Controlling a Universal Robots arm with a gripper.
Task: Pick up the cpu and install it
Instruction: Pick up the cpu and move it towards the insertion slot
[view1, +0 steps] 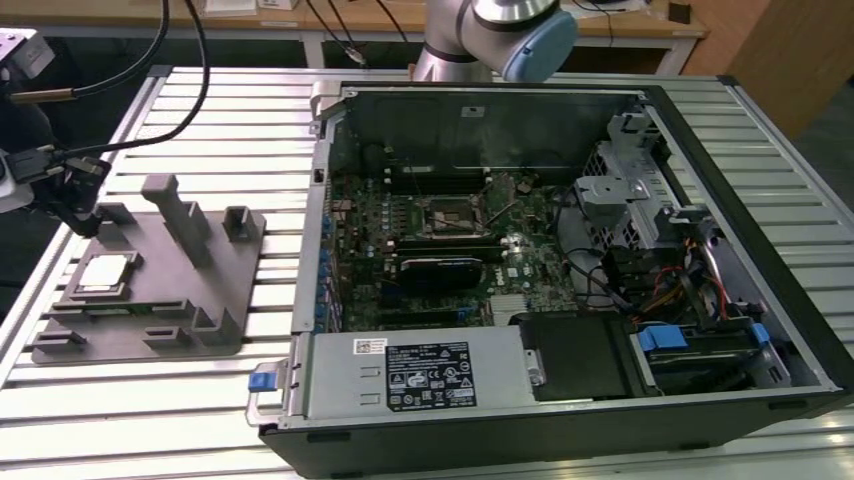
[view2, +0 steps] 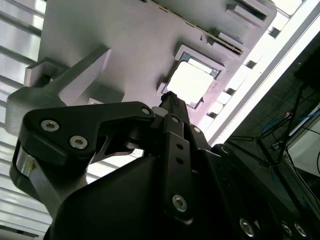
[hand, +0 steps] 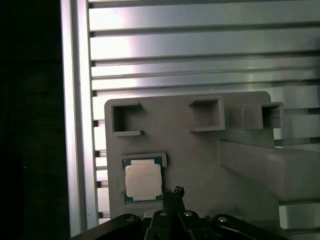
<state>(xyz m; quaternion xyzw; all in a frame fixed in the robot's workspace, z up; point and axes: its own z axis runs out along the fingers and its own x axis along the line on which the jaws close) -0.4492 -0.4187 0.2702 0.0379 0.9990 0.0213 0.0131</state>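
The cpu (view1: 104, 276), a flat square chip with a pale metal top, lies in a shallow pocket of the grey fixture plate (view1: 167, 300) on the exterior view's left. It also appears in both wrist views (hand: 143, 181) (view2: 192, 82). My gripper (view1: 78, 215) hangs over the fixture's far edge, a little above and beside the cpu, apart from it. In both wrist views its black fingers meet in one narrow tip (hand: 177, 192) (view2: 170, 97), shut with nothing between them. The motherboard socket (view1: 454, 213) sits inside the open computer case.
The open computer case (view1: 747, 150) takes up the middle and the exterior view's right of the slatted metal table (view1: 240, 110). Upright grey posts (view1: 180, 215) rise from the fixture near the cpu. Cables (view1: 147, 70) hang at the far left. The table's edge (hand: 75, 125) runs close to the fixture.
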